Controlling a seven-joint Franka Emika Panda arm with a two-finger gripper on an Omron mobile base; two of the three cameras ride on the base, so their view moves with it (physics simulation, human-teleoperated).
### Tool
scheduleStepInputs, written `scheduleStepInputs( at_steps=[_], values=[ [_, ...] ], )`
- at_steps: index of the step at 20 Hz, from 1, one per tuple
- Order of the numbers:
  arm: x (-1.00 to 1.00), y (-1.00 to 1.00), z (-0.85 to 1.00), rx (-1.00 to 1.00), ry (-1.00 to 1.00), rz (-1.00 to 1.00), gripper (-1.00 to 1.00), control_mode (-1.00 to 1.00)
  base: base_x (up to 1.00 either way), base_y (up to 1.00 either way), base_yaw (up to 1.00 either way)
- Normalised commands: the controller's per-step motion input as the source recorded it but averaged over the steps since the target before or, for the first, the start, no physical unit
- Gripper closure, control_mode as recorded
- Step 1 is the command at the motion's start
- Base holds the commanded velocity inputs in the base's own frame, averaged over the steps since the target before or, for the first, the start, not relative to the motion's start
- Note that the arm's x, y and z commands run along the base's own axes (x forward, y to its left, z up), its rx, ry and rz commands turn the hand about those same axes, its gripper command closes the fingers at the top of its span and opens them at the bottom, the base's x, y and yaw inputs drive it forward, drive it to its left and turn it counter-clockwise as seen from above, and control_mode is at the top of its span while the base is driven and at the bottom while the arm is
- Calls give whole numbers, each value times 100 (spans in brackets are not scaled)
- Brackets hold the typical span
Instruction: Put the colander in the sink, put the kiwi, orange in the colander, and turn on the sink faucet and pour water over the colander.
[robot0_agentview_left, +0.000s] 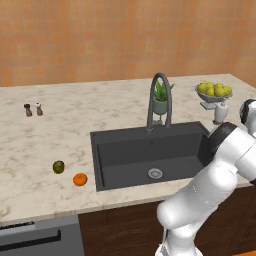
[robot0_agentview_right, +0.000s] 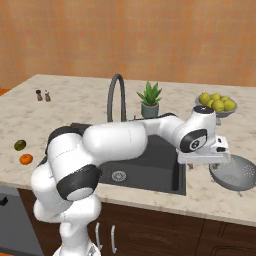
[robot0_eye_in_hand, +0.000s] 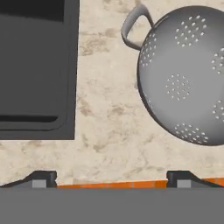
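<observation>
Hovering wide open, two-finger gripper (robot0_eye_in_hand: 111, 177) sits between dark charcoal sink (robot0_eye_in_hand: 35, 65) and perforated silver-grey metal colander (robot0_eye_in_hand: 186, 74) on the counter; closing off-centre risks skidding the rim away.

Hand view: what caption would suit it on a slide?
Open gripper hovers over the counter between sink and empty colander.

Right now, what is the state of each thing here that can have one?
colander: upright on the counter right of the sink, empty.
sink: empty, dry.
sink faucet: off, no stream.
kiwi: on the counter left of the sink.
orange: beside the kiwi.
tool: open, holding nothing.
</observation>
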Motion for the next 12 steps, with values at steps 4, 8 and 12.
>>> scheduleStepInputs(
  at_steps=[4,8,12],
  values=[
    [37,-44,-46,0,1,0,-100,-100,0,0,0],
    [38,-34,-44,-2,-2,0,-100,-100,0,0,0],
    [28,-35,-34,-3,-9,0,-100,-100,0,0,0]
  ],
)
